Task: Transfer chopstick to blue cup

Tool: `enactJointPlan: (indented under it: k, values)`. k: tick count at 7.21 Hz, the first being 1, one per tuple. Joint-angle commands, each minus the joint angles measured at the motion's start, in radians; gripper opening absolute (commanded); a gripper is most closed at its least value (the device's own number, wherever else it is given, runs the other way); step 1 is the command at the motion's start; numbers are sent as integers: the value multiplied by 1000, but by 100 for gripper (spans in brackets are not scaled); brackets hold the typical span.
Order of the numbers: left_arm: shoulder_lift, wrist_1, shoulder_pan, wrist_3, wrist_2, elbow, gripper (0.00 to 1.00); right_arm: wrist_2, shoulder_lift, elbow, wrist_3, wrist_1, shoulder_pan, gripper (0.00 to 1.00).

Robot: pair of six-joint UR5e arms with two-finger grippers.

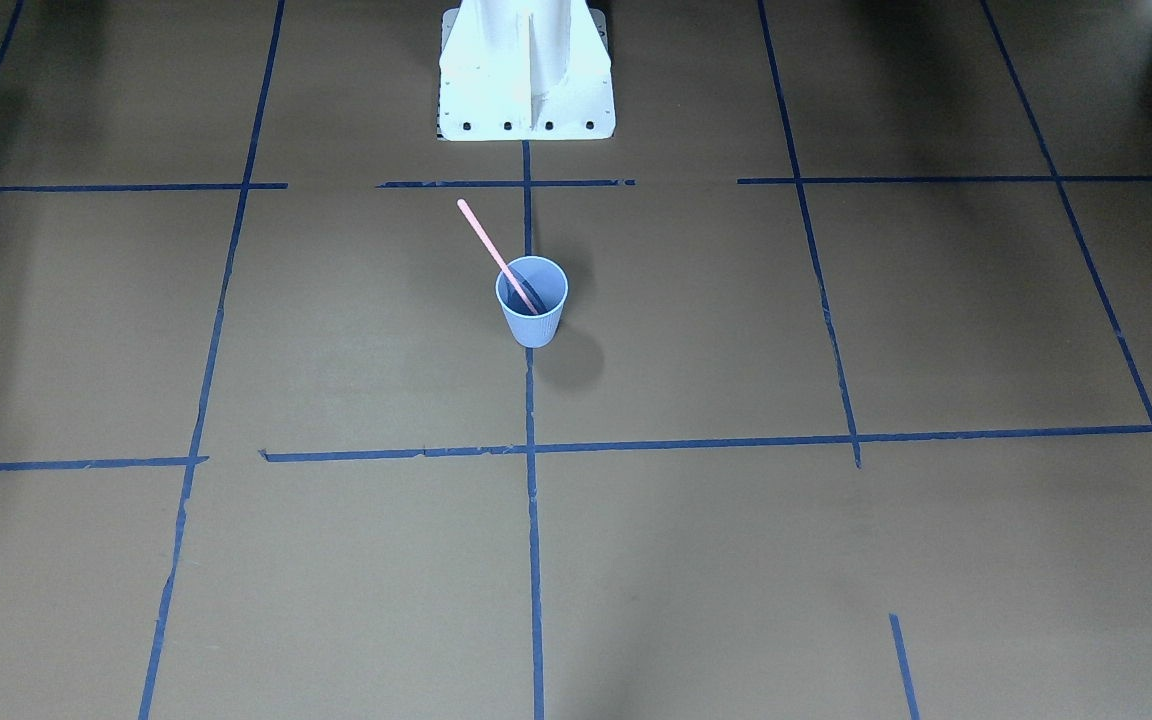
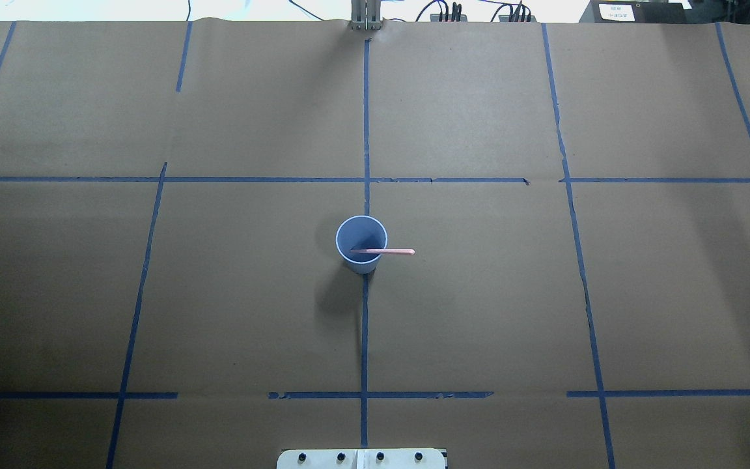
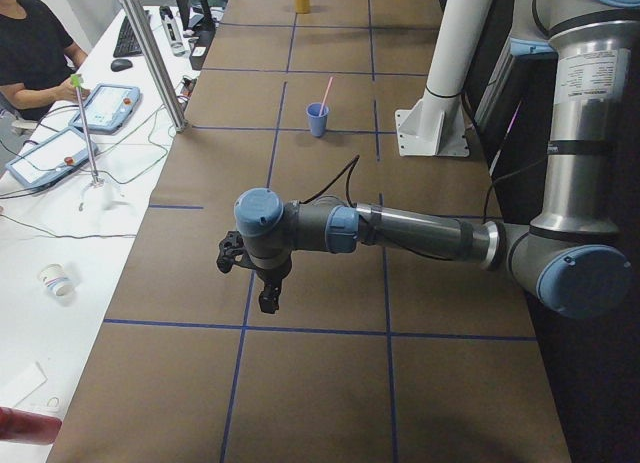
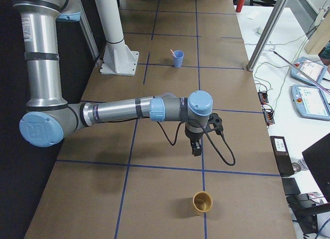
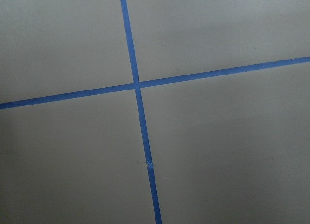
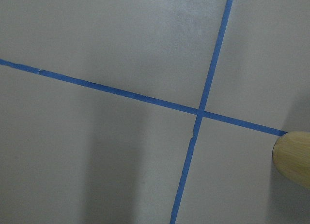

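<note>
Leaning in the blue cup (image 1: 533, 325), the chopstick (image 1: 496, 252) has its lower end down inside and its free end angling toward eleven o'clock in the front-facing view. The cup stands upright on the central tape line (image 1: 532, 500), at six o'clock from the robot base (image 1: 526, 100). From overhead, the stick crosses the cup's rim at three o'clock and its tip overhangs the brown table (image 2: 544, 293); neither of these views shows an arm. In the exterior left view the left gripper (image 3: 269, 303) hangs fingers-down over the paper, with the cup far up the table toward twelve o'clock and well apart from it. Whether its fingers are parted or closed cannot be told from here. The exterior right view shows the right gripper (image 4: 196, 150) hanging the same way, equally unreadable, with a yellow cup (image 4: 202, 202) at six o'clock of it. Both wrist views show only paper and crossing tape, plus a tan edge at four o'clock in the right one, probably that yellow cup. Judging by this, the transfer itself looks complete. What remains is likely no more than keeping both arms clear so the lightly propped stick and cup are not knocked.
</note>
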Motion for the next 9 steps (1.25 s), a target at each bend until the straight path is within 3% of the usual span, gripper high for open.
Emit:
enactJointPlan:
  k: [1, 9]
  values:
    - [-5, 0, 0, 0, 80, 4, 100, -1, 2, 2, -1, 0, -1, 100]
    - [-10, 0, 0, 2, 83, -2, 100, 34, 26, 0, -9, 0, -1, 100]
